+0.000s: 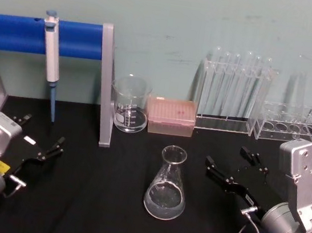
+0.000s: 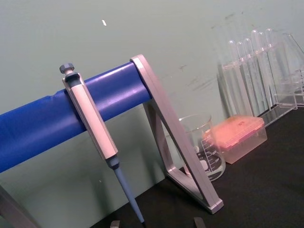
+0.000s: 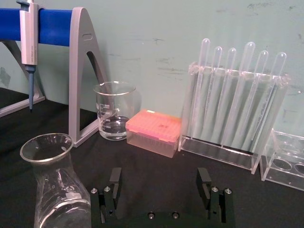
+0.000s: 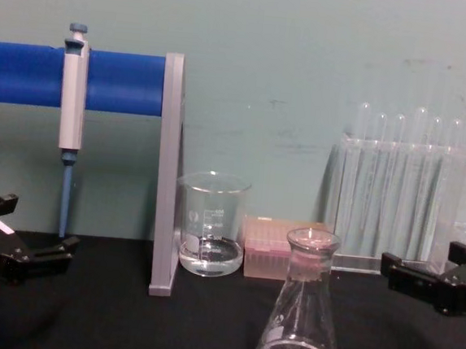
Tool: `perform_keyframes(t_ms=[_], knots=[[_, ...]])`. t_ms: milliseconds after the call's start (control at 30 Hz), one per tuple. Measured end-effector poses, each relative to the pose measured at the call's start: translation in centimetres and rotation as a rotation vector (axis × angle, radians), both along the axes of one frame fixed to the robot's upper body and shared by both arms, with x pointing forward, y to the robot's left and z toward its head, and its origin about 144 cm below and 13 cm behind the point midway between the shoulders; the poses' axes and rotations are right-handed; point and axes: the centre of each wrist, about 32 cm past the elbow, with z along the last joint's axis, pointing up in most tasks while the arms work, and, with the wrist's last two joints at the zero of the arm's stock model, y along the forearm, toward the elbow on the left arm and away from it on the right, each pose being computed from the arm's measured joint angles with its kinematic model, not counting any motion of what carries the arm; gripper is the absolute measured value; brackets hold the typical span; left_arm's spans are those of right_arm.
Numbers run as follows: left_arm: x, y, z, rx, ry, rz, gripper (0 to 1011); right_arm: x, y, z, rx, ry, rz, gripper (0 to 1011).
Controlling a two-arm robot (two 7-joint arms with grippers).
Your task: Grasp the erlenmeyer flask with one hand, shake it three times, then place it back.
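The erlenmeyer flask (image 1: pixel 167 186) stands upright on the black table, near its middle, with a little clear liquid in its base. It rises at the front centre in the chest view (image 4: pixel 303 311). My right gripper (image 1: pixel 230 158) hovers open just to the flask's right, apart from it, its jaws empty. In the right wrist view the flask (image 3: pixel 56 187) sits off to one side of the open right gripper (image 3: pixel 159 176), not between the fingers. My left gripper (image 1: pixel 41 133) hovers open at the table's left, far from the flask.
A glass beaker (image 1: pixel 129 104) and a pink tip box (image 1: pixel 171 116) stand behind the flask. Test tube racks (image 1: pixel 234 92) line the back right. A pipette (image 1: pixel 51 57) hangs on a blue-bar stand (image 1: pixel 106 87) at the back left.
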Motion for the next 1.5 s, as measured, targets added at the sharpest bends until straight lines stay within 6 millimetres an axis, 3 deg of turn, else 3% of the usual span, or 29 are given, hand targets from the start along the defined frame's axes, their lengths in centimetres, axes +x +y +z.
perform_keyframes(t_ms=[1500], knots=[[0.00,0.00,0.00,0.000,0.000,0.000,1001,0.00,0.00,0.00,0.000,0.000,0.000,1000]])
